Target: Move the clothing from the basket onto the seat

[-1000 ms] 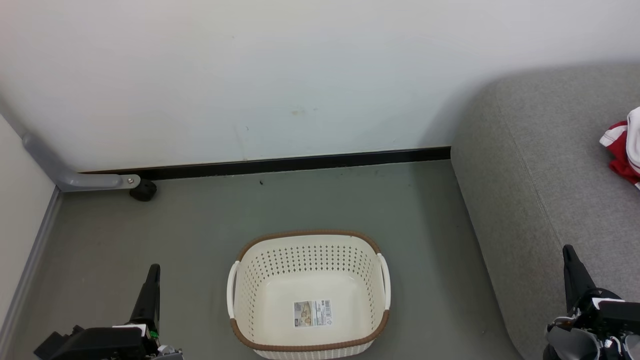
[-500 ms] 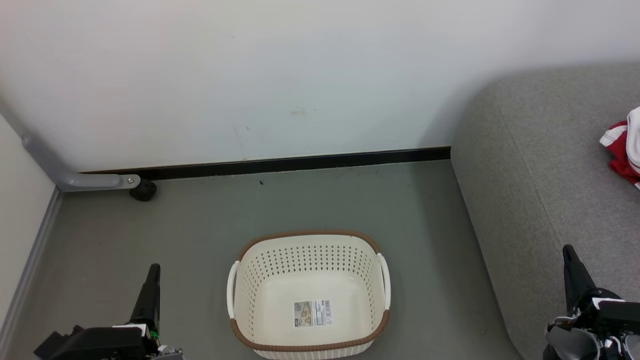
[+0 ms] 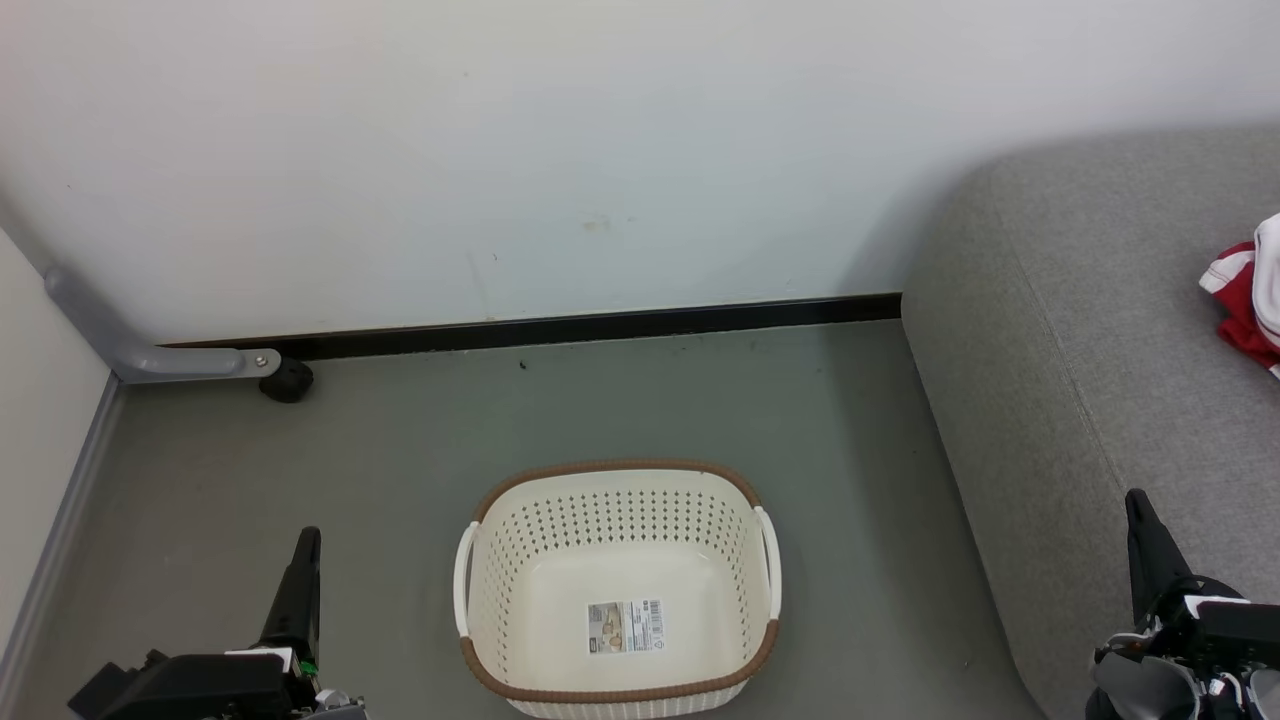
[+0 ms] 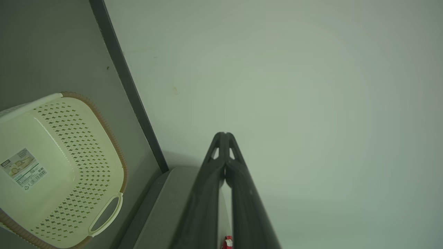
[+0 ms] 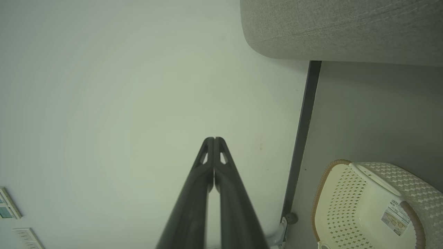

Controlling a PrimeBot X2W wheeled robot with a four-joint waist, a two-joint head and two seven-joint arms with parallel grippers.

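Left claw: you had the left gripper [image 3: 306,545] low at your left, its two dark fingers pressed together tip to tip; your left wrist view showed the same closed pair [image 4: 225,138] pointing at the white wall [image 4: 311,86].
Right claw: you had the right gripper [image 3: 1140,515] low at your right, fingers likewise together; your right wrist view showed the closed tips [image 5: 214,141].
Basket: the cream perforated basket [image 3: 620,467] stood on the grey floor [image 3: 500,420] between your claws, nearer the left one and apart from both, with the barcode sticker [image 3: 625,627] on its bottom in plain sight.
Seat: the grey sofa block [image 3: 1080,330] ran alongside and ahead of your right claw, whose fingers overlapped its near edge in your head view.
Clothing: the red garment with white striped trim [image 3: 1245,300] lay on top of the seat, well ahead of your right claw and a little to its right, cut off by the view's edge.
Beyond: a black skirting strip [image 3: 600,325] ran along the foot of the wall, and a grey metal bar [image 3: 140,355] ended in a black rubber stop [image 3: 288,381] ahead of your left claw.
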